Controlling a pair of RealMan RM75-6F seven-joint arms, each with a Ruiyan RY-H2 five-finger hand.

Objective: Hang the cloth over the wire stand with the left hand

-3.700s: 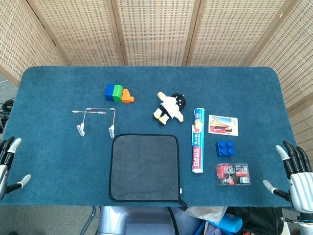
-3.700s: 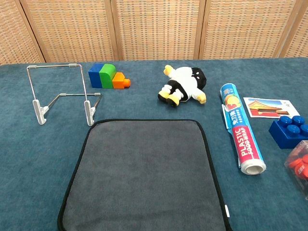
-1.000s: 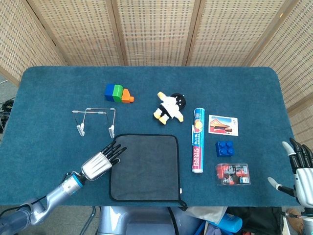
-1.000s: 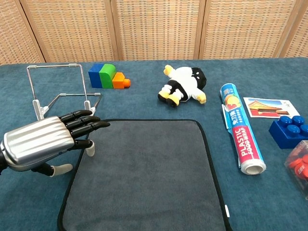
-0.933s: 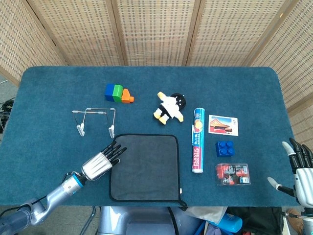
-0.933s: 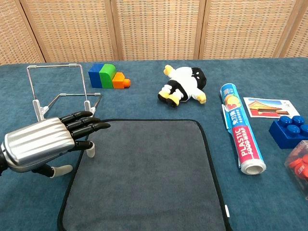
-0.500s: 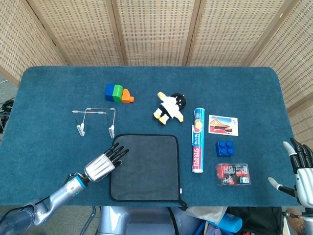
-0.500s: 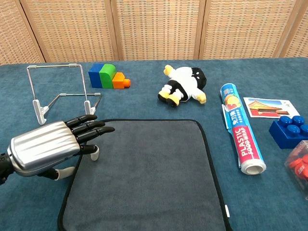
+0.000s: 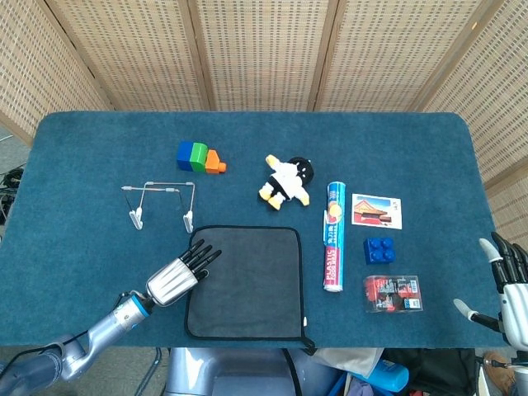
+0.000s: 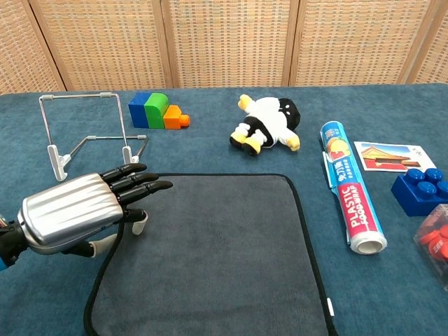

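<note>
Blocks: 11 o'clock
Plush toy: centre
Wrap roll, postcard, blue brick, red-filled box: 3 to 4 o'clock

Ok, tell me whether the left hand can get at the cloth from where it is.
Probably yes. The left hand hovers open over the cloth's left edge, fingers out, and nothing lies between them; the wire stand sits behind, out of the way.

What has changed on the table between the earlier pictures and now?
The left robot hand came in from the table's left edge to the left border of the flat grey cloth, fingers spread, holding nothing. The cloth, the wire stand and the right robot hand stayed put.
</note>
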